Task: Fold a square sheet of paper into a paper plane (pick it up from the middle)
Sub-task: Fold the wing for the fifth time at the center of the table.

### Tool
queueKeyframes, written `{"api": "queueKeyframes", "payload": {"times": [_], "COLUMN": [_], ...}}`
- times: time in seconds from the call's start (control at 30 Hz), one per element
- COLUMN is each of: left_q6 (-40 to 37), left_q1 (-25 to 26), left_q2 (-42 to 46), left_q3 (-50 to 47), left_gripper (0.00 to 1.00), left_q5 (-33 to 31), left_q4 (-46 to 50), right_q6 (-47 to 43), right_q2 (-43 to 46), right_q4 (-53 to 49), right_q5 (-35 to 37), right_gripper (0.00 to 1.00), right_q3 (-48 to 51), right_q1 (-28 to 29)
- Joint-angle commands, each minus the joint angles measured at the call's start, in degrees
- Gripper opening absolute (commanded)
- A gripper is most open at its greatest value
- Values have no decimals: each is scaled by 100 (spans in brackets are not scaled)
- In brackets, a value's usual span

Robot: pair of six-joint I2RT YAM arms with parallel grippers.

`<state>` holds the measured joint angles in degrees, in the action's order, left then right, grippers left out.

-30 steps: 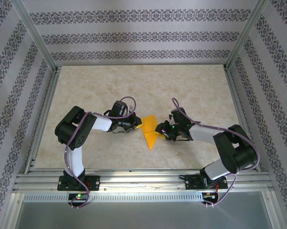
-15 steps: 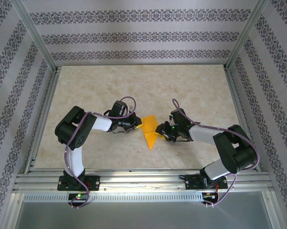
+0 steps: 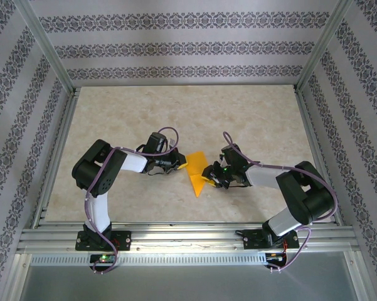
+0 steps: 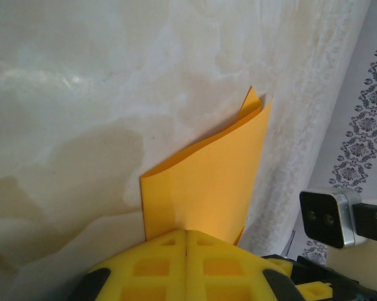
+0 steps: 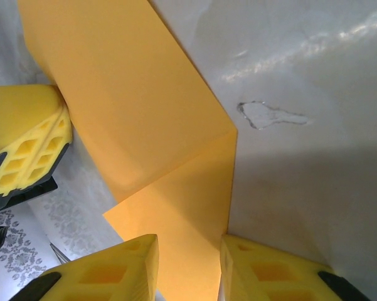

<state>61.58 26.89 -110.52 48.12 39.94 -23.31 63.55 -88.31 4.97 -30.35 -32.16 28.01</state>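
Mid-fold: my left hand (image 4: 185,235) is pinching one edge of the orange sheet (image 3: 196,169). My right hand (image 5: 188,251), spread, straddles its opposite corner. Next I'd close that hand and crease.

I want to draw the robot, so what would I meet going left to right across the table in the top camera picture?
You'd meet the left arm → left fingers, pinching the paper's edge → orange paper → right fingers → right arm.
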Motion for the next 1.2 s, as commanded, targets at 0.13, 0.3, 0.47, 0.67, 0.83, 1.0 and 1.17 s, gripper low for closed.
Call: {"api": "queueKeyframes", "payload": {"times": [0.13, 0.3, 0.47, 0.67, 0.83, 1.0, 1.17], "left_q6": [-44, -19, -8, 3, 11, 21, 7], "left_q1": [-53, -53, -47, -51, -50, -52, -52], "left_q2": [123, 101, 101, 95, 79, 74, 86], "left_q3": [-20, -61, -35, -54, -44, -35, -27], "left_gripper": [0, 0, 0, 0, 0, 0, 0], "left_q5": [9, 13, 1, 11, 18, 31, 31], "left_q4": [343, 301, 305, 275, 260, 248, 271], "right_q6": [146, 172, 211, 327, 320, 320, 294], "right_q2": [518, 392, 153, 108, 135, 20, 184], "right_q4": [-209, -15, 273, 525, 462, 592, 654], "right_q5": [391, 190, -20, -58, 28, -60, 34], "right_gripper": [34, 33, 31, 26, 25, 26, 30], "right_q3": [278, 413, 261, 194, 217, 219, 218], "right_q1": [73, 84, 114, 141, 196, 190, 178]}}
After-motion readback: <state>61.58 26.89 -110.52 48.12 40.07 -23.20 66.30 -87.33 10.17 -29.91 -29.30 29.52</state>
